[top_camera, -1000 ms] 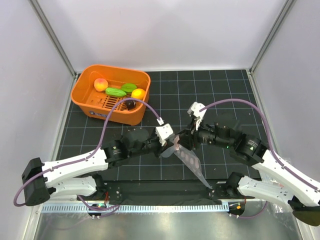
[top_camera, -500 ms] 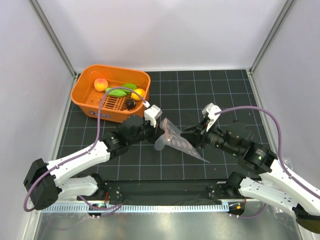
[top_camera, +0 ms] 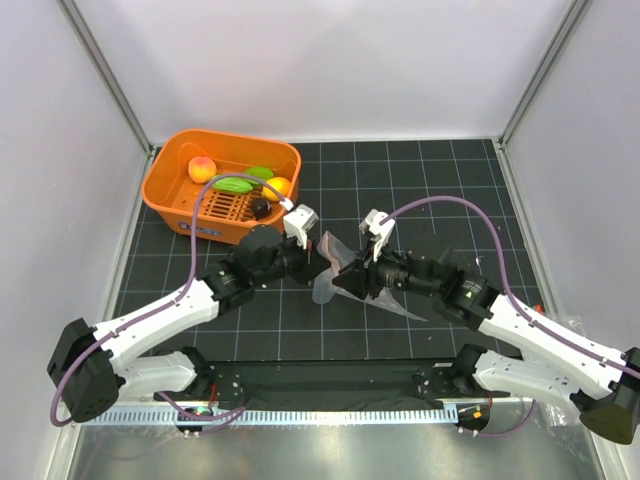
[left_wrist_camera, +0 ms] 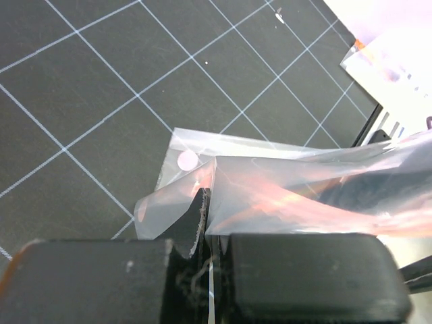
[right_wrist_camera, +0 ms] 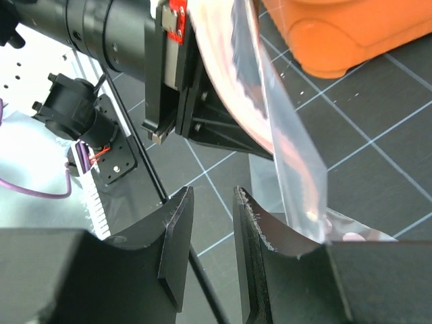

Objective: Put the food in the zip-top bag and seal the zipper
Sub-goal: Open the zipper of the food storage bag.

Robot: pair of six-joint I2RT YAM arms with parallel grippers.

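Zip-top bag is clamped in the left gripper. Right gripper stands parted and empty; pinch the bag's free side squarely.

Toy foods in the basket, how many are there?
5, in the orange basket: the peach ball at left, a green piece beside it, a second green piece behind that, the yellow-orange fruit at right, the dark purple one in front. Others may be hidden.

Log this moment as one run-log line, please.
left gripper: shut on zip-top bag | right gripper: open, beside it | food: in basket
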